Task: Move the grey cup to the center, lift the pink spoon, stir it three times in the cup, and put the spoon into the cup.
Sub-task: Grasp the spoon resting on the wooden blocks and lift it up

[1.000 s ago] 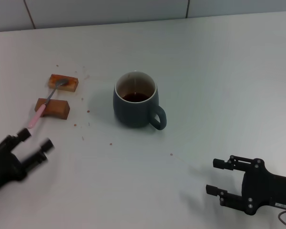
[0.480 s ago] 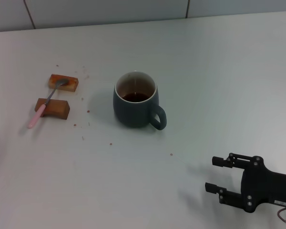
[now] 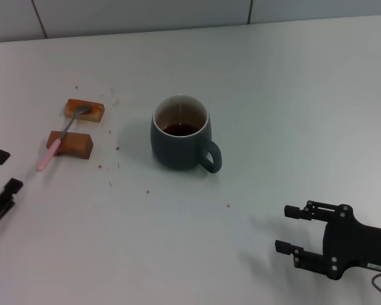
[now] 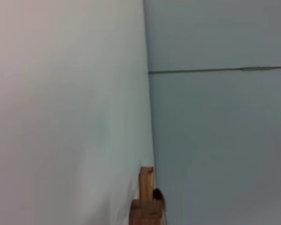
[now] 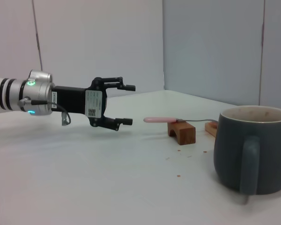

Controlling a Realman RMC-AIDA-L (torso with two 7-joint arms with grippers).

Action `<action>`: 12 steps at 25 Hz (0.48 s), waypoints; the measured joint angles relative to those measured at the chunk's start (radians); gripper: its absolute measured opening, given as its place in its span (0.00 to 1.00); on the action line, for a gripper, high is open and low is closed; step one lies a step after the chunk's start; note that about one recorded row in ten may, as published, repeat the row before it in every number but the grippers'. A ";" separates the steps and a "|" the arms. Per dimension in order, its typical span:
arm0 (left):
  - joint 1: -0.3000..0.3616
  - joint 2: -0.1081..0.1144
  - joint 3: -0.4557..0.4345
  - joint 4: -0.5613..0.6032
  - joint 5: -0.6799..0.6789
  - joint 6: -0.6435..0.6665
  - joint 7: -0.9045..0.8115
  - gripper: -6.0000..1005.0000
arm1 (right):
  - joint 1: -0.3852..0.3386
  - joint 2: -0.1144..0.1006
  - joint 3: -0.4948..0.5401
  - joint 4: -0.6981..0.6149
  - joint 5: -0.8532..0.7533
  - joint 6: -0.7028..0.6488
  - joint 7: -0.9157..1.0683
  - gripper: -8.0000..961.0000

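We are taking the grey cup (image 3: 180,133) as our landmark: it is sitting upright near the middle of the table (image 3: 292,95), handle turned toward our right side, with a dark brown stain showing inside. The pink spoon (image 3: 62,138) is lying well to the left of the cup, bridging two small wooden blocks (image 3: 70,143), its metal bowl on the farther block and its pink handle sticking out past the nearer one. Our left gripper (image 3: 1,184) is hovering left of the cup and just short of the spoon handle's free end, its fingers spread wide and holding nothing. Our right gripper (image 3: 298,231) is waiting well to the right of the cup and nearer to us, partly open and empty. We are judging the spoon to be light, stiff and slim, so it could easily twist or slip; the raised pink handle looks like the best place to pinch it. The cup seems heavy, hard and breakable. A white label is showing on the left gripper's body in the right wrist view, but we cannot read it.
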 joint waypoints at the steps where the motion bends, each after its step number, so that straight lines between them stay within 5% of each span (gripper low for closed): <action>1: -0.001 0.000 0.000 -0.016 0.000 -0.003 -0.006 0.81 | 0.000 0.000 0.000 -0.001 0.000 0.000 0.000 0.65; 12: -0.034 -0.007 -0.012 -0.111 -0.002 -0.033 -0.016 0.81 | 0.008 0.000 0.000 -0.002 0.000 0.000 0.000 0.65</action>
